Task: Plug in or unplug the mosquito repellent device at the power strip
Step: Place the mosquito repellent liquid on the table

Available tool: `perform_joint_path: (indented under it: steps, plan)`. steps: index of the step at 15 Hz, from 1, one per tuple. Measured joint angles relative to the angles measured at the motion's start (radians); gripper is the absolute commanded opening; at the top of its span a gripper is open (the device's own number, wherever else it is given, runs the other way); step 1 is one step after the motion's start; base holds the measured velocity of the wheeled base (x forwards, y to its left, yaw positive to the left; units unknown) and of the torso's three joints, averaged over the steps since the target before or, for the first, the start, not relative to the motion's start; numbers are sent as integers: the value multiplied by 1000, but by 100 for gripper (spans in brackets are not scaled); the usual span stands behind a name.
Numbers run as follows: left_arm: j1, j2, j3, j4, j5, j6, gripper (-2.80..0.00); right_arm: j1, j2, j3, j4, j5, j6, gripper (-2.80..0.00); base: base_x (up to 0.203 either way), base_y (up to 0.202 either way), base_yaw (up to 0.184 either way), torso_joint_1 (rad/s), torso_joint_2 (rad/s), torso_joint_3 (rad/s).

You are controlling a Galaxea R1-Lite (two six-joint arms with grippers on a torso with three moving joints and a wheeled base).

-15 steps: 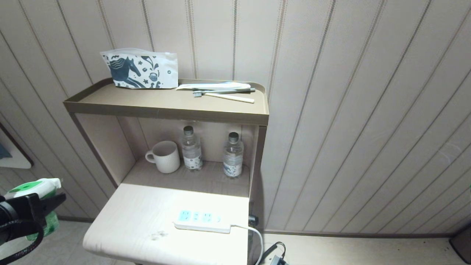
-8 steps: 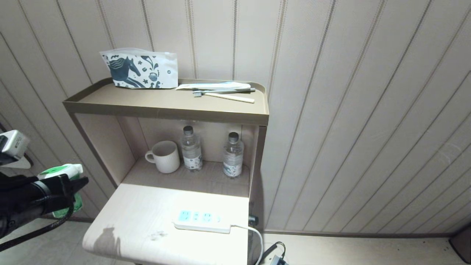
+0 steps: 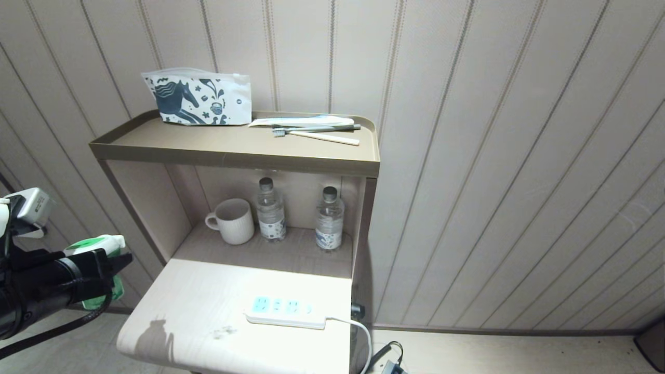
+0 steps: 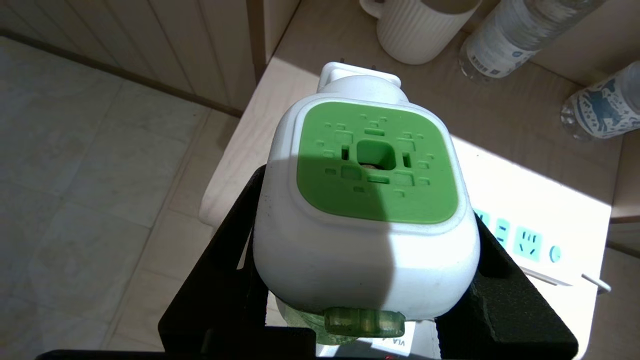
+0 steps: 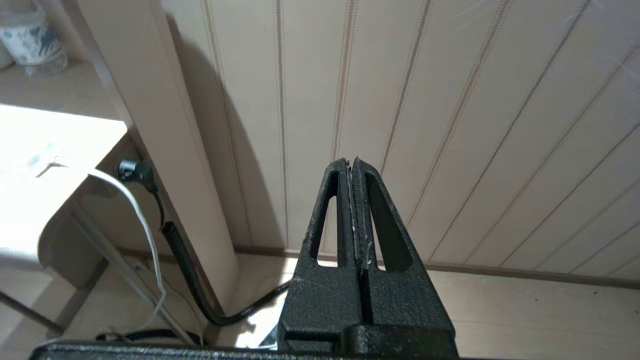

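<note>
The mosquito repellent device, a white head with a green top over a green bottle, hangs in the air left of the low table. My left gripper is shut on it, a black finger on each side of the white head. Its plug prongs point away from the wrist, towards the table. The power strip lies flat at the table's front right with all its pale blue sockets free. My right gripper is shut and holds nothing, low beside the wall to the right of the table, outside the head view.
A white mug and two water bottles stand in the recess behind the table. The upper shelf holds a printed pouch and toothbrushes. The strip's white cord drops off the table's right side.
My left gripper has moved right towards the table's left edge with the device in it. Its shadow now falls on the table's front left corner.
</note>
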Motion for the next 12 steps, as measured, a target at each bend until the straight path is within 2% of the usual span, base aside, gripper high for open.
perform_joint_path:
  steps: [2, 5, 8, 12]
  plan:
    - [-7, -7, -17, -2, 2, 12, -280, 0, -7, 0, 0, -6, 10, -280, 0, 0, 0, -13, 21, 15]
    - [-28, -15, -20, -2, 8, 33, -280, 0, -11, 0, 0, -6, 10, -280, 0, 0, 0, -145, 323, 166]
    - [-35, -22, -19, -1, 11, 36, -280, 0, -12, 0, 0, -6, 10, -280, 0, 0, 0, -221, 492, 259]
    - [-37, -89, -22, 4, 19, 79, -280, 0, -12, 0, 0, -6, 10, -280, 0, 0, 0, -244, 541, 293]
